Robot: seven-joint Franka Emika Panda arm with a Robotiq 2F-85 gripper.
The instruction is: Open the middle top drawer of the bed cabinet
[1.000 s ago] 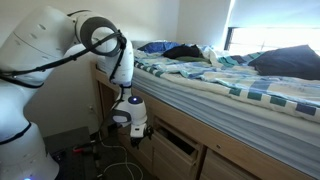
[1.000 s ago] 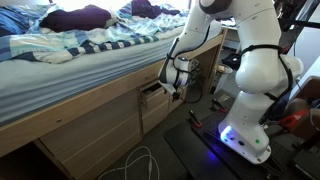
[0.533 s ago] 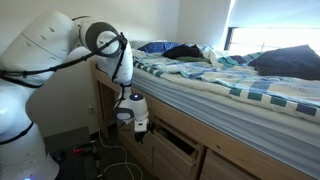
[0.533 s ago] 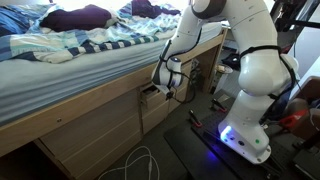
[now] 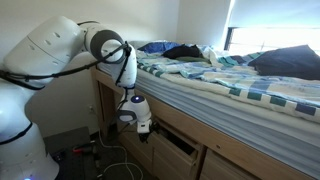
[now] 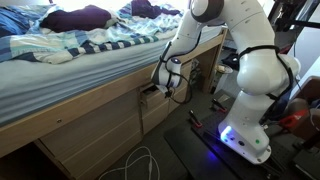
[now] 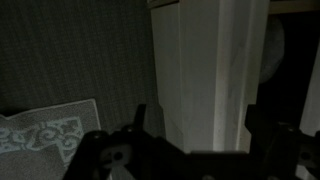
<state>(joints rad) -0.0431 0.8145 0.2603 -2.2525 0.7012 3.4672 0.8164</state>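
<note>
The drawer [image 5: 176,150] was found partly pulled out of the cabinet [image 5: 225,152], at 5 o'clock from the hand [image 5: 142,130]. Its front was straddled by the fingers [image 7: 141,120]; it was not clamped. More pulling was judged left.

Daylight floods from the window [image 5: 272,38] in an exterior view — glaring, blown out. Both exterior views look soft. The wrist view is dim — grainy, blurred.
</note>
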